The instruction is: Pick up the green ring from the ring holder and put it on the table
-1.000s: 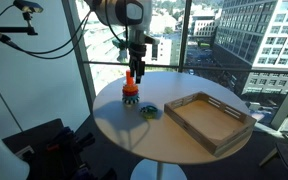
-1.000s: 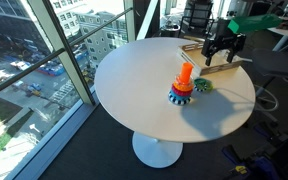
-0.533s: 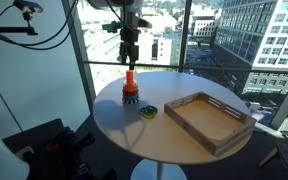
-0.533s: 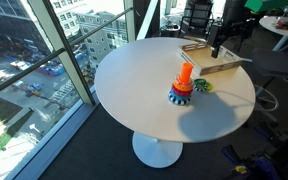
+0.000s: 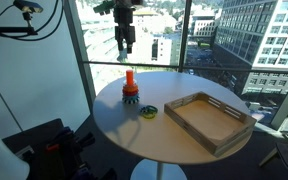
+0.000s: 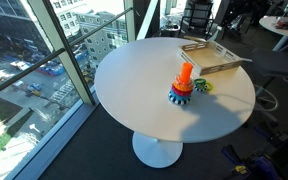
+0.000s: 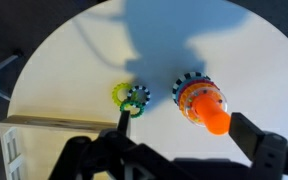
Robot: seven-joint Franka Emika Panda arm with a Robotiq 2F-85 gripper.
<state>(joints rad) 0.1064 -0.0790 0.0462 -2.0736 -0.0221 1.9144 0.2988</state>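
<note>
Gripper point(image 5: 125, 42) hung high above the ring holder point(image 5: 130, 90), jaws spread, grasping nothing. Green ring point(image 5: 148, 110) lay on the table point(image 5: 124, 140), just right of holder.

One round pale grey-white worktop point(image 5: 119, 125) carries one light wooden rectangular tray point(image 5: 189, 131), at the right of the frame. It also carries one toy stacking stand with an upright orange peg point(image 5: 130, 80), left of centre. Three small loose rings lie beside the stand, overlapping near the centre of the wrist view: one green toothed ring, one black-and-white striped ring and one paler yellowish ring point(image 7: 115, 95). The rings on the peg blur together and cannot be counted.
</note>
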